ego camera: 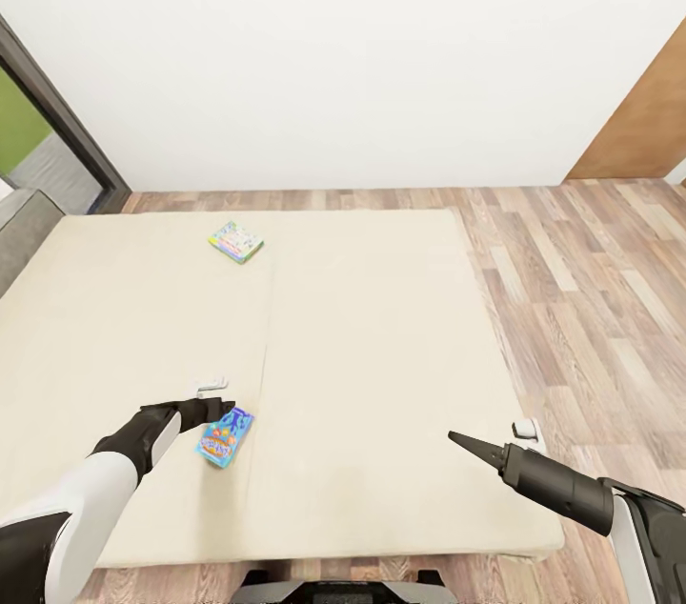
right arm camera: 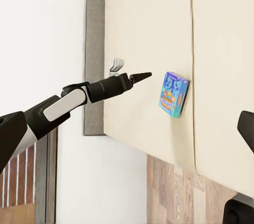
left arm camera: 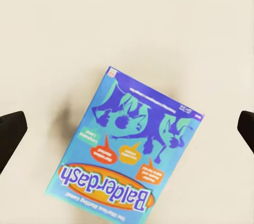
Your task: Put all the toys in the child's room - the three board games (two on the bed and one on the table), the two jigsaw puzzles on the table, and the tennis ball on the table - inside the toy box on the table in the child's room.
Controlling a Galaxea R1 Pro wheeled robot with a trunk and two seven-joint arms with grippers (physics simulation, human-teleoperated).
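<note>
Left claw [ego camera: 227,410] spread wide, poised over Balderdash box [ego camera: 226,437] on bed [ego camera: 381,328]; forearm stretched forward.

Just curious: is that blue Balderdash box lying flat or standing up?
Lying flat: the Balderdash box rests cover-up on the bed.

Looking at a bedroom in a home: big cream bed [ego camera: 362,318], wood-plank floor [ego camera: 591,280], white wall [ego camera: 343,42], glass door [ego camera: 48,137] w/ dark frame.

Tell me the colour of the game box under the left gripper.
Light blue game box with dark blue figures and an orange title band; clearest in the left wrist view.
</note>
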